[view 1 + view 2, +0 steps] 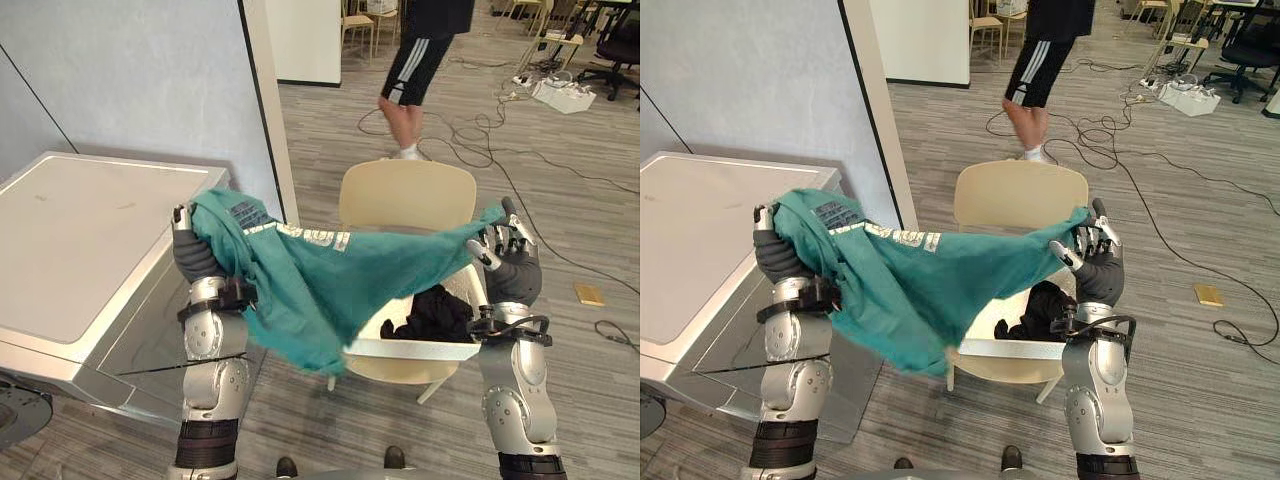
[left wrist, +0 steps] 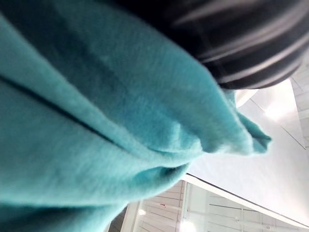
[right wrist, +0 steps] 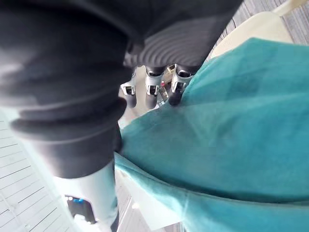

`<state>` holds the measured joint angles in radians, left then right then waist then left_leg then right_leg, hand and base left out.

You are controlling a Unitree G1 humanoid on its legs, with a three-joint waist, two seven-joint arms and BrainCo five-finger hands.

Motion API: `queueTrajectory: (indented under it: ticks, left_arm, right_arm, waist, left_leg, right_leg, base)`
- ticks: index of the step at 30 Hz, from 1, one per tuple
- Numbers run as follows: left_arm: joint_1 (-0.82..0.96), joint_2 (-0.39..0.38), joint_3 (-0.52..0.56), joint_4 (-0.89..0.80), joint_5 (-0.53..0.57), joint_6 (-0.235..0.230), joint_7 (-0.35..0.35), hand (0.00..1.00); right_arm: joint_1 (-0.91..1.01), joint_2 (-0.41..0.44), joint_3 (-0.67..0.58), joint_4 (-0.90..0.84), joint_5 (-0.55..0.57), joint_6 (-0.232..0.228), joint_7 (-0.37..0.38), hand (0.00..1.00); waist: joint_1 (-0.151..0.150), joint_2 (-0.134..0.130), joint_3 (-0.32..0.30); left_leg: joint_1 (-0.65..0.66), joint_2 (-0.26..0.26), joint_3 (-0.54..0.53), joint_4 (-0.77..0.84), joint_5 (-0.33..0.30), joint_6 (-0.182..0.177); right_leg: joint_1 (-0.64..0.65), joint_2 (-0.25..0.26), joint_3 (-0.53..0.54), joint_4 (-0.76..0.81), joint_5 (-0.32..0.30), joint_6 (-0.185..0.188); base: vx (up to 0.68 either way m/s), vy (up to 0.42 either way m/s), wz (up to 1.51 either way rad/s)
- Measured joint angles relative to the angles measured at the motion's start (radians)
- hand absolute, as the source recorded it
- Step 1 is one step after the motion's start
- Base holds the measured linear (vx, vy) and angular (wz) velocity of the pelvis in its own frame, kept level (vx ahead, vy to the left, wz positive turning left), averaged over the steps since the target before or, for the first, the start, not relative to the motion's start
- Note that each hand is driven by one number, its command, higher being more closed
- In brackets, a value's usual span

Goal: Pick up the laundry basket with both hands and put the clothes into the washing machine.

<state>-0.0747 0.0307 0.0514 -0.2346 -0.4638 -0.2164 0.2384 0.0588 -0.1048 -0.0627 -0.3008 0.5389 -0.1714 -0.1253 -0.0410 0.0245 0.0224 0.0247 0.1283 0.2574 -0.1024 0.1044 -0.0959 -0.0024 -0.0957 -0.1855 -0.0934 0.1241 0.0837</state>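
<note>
Right hand (image 1: 512,262) pinches one corner of a teal shirt (image 1: 310,280). The left hand (image 1: 197,258), just beside the washing machine (image 1: 80,240), is buried under the other end, so its hold cannot be told. The shirt stretches crosswise, so it likely goes in left end first. Farther from the washing machine, a basket (image 1: 410,349) of black clothes (image 1: 435,312) sits on a chair (image 1: 405,195); a person (image 1: 415,60) walks beyond.

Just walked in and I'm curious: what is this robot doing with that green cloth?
The robot holds a teal garment stretched between its hands: the right hand pinches one corner, the other end drapes over the left hand. It hangs above a white laundry basket of dark clothes on a beige chair. The washing machine stands to the robot's left.
</note>
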Motion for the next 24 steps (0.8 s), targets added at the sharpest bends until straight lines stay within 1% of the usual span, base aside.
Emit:
queueTrajectory:
  ticks: [4, 8, 14, 18, 22, 24]
  left_arm:
    - [0.016, -0.004, 0.009, -0.001, -0.001, 0.000, 0.000, 1.00]
    - [0.017, -0.010, 0.055, -0.001, -0.001, 0.000, 0.001, 1.00]
    - [0.017, -0.010, 0.088, -0.001, 0.000, -0.001, 0.004, 1.00]
    - [0.017, -0.008, 0.141, -0.001, 0.000, -0.005, 0.017, 1.00]
    - [0.017, -0.008, 0.156, -0.002, 0.003, -0.011, 0.029, 1.00]
    - [0.017, -0.008, 0.159, -0.004, 0.003, -0.013, 0.032, 1.00]
  right_arm:
    - [0.000, 0.004, -0.003, 0.001, 0.001, -0.001, 0.005, 0.00]
    - [0.000, 0.022, -0.003, 0.007, 0.001, -0.001, 0.017, 0.00]
    - [0.016, 0.022, -0.009, 0.070, -0.003, 0.002, 0.018, 0.00]
    - [0.017, 0.023, -0.009, 0.118, -0.040, 0.006, 0.016, 0.00]
    - [0.017, 0.040, -0.010, 0.134, -0.053, 0.010, 0.012, 0.00]
    - [0.017, 0.043, -0.009, 0.140, -0.072, 0.021, 0.011, 0.00]
  waist:
    - [0.001, 0.000, 0.000]
    - [0.002, 0.000, 0.000]
    - [0.001, 0.001, -0.001]
    - [0.002, 0.001, 0.000]
    - [0.002, 0.002, 0.000]
    - [0.003, 0.003, 0.000]
  left_leg:
    - [0.007, 0.002, -0.011, 0.000, -0.002, -0.002]
    - [0.011, 0.008, -0.022, 0.000, 0.000, -0.001]
    - [0.029, 0.008, -0.060, 0.000, 0.001, 0.001]
    - [0.040, 0.008, -0.073, 0.000, 0.001, 0.001]
    - [0.042, 0.009, -0.085, 0.000, 0.001, 0.001]
    - [0.042, 0.010, -0.088, 0.002, 0.000, 0.000]
  right_leg:
    - [0.014, 0.002, -0.005, 0.001, -0.004, -0.003]
    - [0.022, 0.006, -0.012, 0.005, -0.009, -0.005]
    - [0.055, 0.005, -0.050, 0.024, -0.035, -0.005]
    - [0.075, 0.005, -0.062, 0.024, -0.041, -0.005]
    - [0.084, 0.006, -0.073, 0.025, -0.046, -0.008]
    - [0.085, 0.007, -0.077, 0.031, -0.049, -0.008]
  base:
    - [0.00, -0.007, 0.08]
    - [0.01, -0.013, 0.07]
    - [0.01, -0.009, 0.19]
    - [0.00, -0.008, 0.10]
    - [0.00, -0.007, 0.09]
    - [-0.01, -0.007, 0.06]
